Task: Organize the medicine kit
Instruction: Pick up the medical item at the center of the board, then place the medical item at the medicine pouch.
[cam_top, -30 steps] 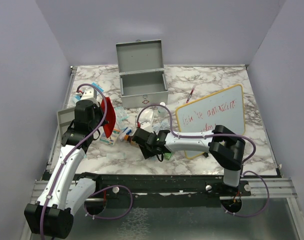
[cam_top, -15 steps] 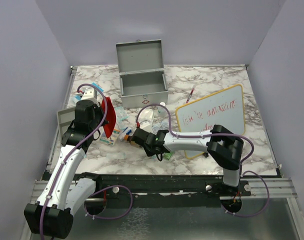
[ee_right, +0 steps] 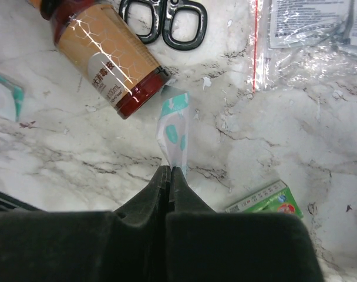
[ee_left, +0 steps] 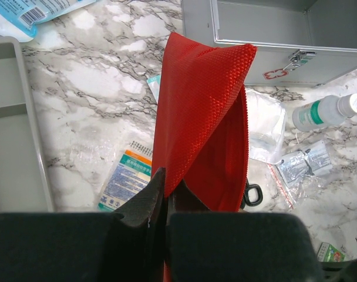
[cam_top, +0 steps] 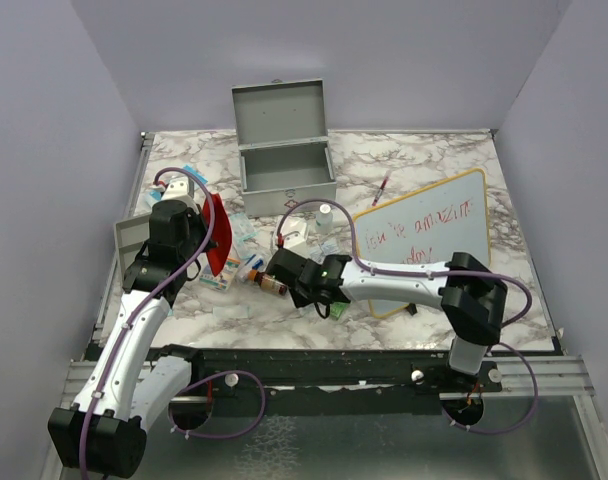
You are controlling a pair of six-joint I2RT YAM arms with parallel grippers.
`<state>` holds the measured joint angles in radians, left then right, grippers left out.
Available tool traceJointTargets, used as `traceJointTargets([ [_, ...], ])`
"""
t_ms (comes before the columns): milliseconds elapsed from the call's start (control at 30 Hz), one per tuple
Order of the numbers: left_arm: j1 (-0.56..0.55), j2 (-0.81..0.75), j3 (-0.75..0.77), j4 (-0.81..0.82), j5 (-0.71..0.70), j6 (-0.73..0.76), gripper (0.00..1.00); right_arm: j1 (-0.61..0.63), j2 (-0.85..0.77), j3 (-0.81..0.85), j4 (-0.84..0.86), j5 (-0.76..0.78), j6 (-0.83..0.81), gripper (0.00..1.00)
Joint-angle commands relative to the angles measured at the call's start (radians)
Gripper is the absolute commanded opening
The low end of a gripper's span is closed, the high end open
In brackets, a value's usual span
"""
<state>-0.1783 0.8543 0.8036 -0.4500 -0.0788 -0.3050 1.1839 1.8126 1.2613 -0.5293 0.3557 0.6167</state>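
Gathering: right fingers (ee_right: 144, 207) pinch a teal-spotted sachet (ee_right: 175, 132), left fingers (ee_left: 138, 207) a red pouch (ee_left: 202, 129); both likely go into the medicine kit (cam_top: 288, 182), 12 o'clock.

White shells, black joints — so the left arm (cam_top: 134, 335) and right arm (cam_top: 399, 283) look. Purple cables (cam_top: 231, 373) trail along both.

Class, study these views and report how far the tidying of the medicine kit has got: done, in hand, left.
Done: the medicine kit stands open; nothing shows inside. In hand: left gripper pinches a red pouch, right gripper a teal-spotted packet. Left: brown bottle, scissors, white bottle lie on the table.
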Motion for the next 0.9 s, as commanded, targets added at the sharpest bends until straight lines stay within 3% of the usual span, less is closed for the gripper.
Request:
traceJointTargets([
  [0, -0.005, -0.018, -0.014, 0.024, 0.018, 0.008, 0.0, 0.006, -0.078, 0.055, -0.089, 0.024, 0.05, 0.01],
  [233, -0.013, -0.036, -0.026, 0.05, 0.111, 0.006, 0.0, 0.006, -0.165, 0.135, -0.047, 0.034, 0.065, 0.01],
  [533, -0.03, -0.052, -0.038, 0.077, 0.177, 0.004, 0.0, 0.005, -0.249, 0.158, 0.27, 0.088, 0.097, 0.01],
  [700, -0.033, -0.052, -0.04, 0.079, 0.176, 0.004, 0.0, 0.001, -0.224, 0.176, 0.412, 0.111, 0.11, 0.01],
  [867, -0.036, -0.053, -0.041, 0.08, 0.173, 0.001, 0.0, -0.008, -0.137, 0.253, 0.429, 0.117, 0.11, 0.0],
])
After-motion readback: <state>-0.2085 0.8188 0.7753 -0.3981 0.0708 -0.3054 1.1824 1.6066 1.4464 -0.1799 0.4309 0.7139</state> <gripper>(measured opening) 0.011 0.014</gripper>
